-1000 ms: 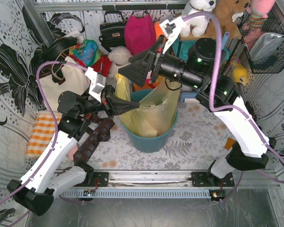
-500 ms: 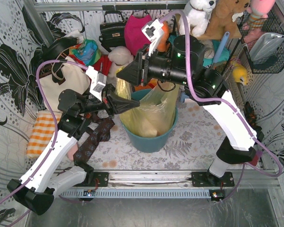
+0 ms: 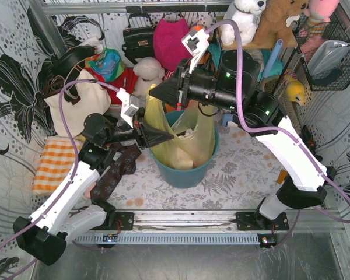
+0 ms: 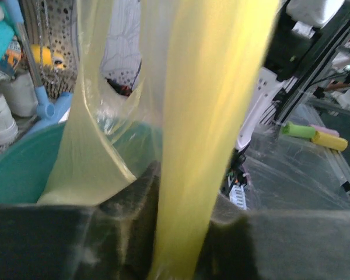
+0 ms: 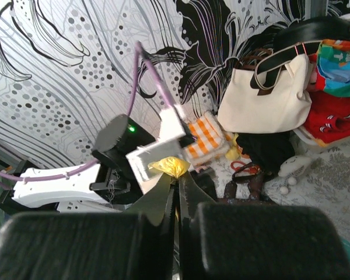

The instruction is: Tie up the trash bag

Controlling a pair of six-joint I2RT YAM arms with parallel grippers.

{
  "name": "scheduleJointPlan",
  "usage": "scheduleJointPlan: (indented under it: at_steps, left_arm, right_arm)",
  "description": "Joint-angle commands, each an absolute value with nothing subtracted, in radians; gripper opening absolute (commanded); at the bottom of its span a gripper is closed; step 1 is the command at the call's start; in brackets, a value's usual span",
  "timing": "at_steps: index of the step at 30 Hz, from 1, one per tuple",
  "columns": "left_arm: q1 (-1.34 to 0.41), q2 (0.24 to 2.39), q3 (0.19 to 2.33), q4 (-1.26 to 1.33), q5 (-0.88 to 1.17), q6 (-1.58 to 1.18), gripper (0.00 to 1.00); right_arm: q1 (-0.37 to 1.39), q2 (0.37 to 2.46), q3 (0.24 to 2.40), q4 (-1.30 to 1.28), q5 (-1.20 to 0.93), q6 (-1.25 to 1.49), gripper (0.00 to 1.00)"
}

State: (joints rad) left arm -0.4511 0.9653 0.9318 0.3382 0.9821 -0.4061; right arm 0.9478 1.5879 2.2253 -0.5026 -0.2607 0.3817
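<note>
The yellow trash bag (image 3: pixel 189 146) sits inside the teal bin (image 3: pixel 184 175), with one top strip pulled up and to the left. My right gripper (image 3: pixel 153 91) is shut on the end of that strip, and a yellow tuft (image 5: pixel 172 165) pokes out past its tips (image 5: pixel 178 175). My left gripper (image 3: pixel 172 137) reaches in over the bin's left rim. Its jaws stand apart in the left wrist view, and a stretched band of the bag (image 4: pixel 216 105) runs between the two fingers (image 4: pixel 184 198). The bin's rim (image 4: pixel 17 175) shows behind.
A cream tote (image 3: pixel 76 102) and an orange checked cloth (image 3: pixel 49 166) lie on the left. A brown patterned item (image 3: pixel 114 175) lies beside the bin. A black handbag (image 3: pixel 137 38), a pink bag (image 3: pixel 172 41) and plush toys line the back. A wire basket (image 3: pixel 329 58) hangs at right.
The right gripper has closed on the bag's raised strip. The left gripper's jaws have parted and it is still over the bin's rim.
</note>
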Motion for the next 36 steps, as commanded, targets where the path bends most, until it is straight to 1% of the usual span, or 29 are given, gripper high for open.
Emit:
scheduleJointPlan:
  at_steps: [1, 2, 6, 9, 14, 17, 20, 24, 27, 28, 29, 30, 31, 32, 33, 34, 35, 36]
  left_arm:
    - [-0.454, 0.940, 0.868, 0.344, 0.954, -0.402, 0.39]
    - [-0.453, 0.937, 0.860, 0.344, 0.950, -0.403, 0.41]
    - [-0.454, 0.923, 0.863, 0.349, 0.949, -0.415, 0.59]
    - [-0.454, 0.900, 0.914, 0.358, 0.956, -0.439, 0.73]
    - [-0.454, 0.849, 1.013, 0.326, 0.907, -0.443, 0.88]
    - [-0.454, 0.842, 1.070, 0.293, 0.876, -0.439, 0.91]
    - [-0.454, 0.842, 1.103, 0.283, 0.792, -0.459, 0.93]
    - [-0.454, 0.861, 1.106, 0.341, 0.720, -0.510, 0.93]
    - [-0.454, 0.889, 1.101, 0.403, 0.731, -0.559, 0.91]
    - [-0.455, 0.901, 1.102, 0.422, 0.748, -0.575, 0.89]
    - [-0.455, 0.912, 1.102, 0.439, 0.764, -0.588, 0.84]
    - [-0.454, 0.921, 1.103, 0.449, 0.779, -0.596, 0.72]
    - [-0.455, 0.926, 1.103, 0.451, 0.790, -0.598, 0.57]
    - [-0.456, 0.927, 1.102, 0.448, 0.793, -0.598, 0.44]
    - [-0.456, 0.922, 1.100, 0.442, 0.790, -0.595, 0.29]
    - [-0.456, 0.917, 1.095, 0.439, 0.787, -0.593, 0.17]
    - [-0.455, 0.910, 1.089, 0.439, 0.781, -0.591, 0.07]
    - [-0.456, 0.903, 1.085, 0.439, 0.776, -0.592, 0.01]
  right_arm:
    - [0.945, 1.538, 2.195, -0.383, -0.248, 0.392, 0.00]
    - [0.946, 1.534, 2.188, -0.377, -0.248, 0.392, 0.00]
    - [0.945, 1.521, 2.164, -0.369, -0.246, 0.390, 0.02]
    - [0.946, 1.507, 2.129, -0.358, -0.246, 0.388, 0.03]
    - [0.946, 1.487, 2.075, -0.341, -0.261, 0.386, 0.06]
    - [0.945, 1.468, 2.036, -0.312, -0.279, 0.391, 0.09]
    - [0.945, 1.457, 2.012, -0.298, -0.291, 0.393, 0.14]
    - [0.945, 1.459, 2.002, -0.279, -0.339, 0.399, 0.17]
    - [0.946, 1.470, 2.020, -0.276, -0.369, 0.401, 0.21]
    - [0.946, 1.473, 2.026, -0.279, -0.373, 0.400, 0.21]
    - [0.946, 1.476, 2.033, -0.286, -0.373, 0.399, 0.21]
    - [0.946, 1.477, 2.039, -0.294, -0.370, 0.393, 0.22]
    - [0.945, 1.475, 2.048, -0.307, -0.362, 0.388, 0.23]
    - [0.945, 1.470, 2.054, -0.322, -0.346, 0.379, 0.27]
    - [0.945, 1.462, 2.057, -0.337, -0.319, 0.368, 0.33]
    - [0.946, 1.451, 2.062, -0.360, -0.283, 0.356, 0.39]
    - [0.946, 1.441, 2.067, -0.389, -0.237, 0.343, 0.46]
    - [0.945, 1.431, 2.074, -0.420, -0.177, 0.324, 0.52]
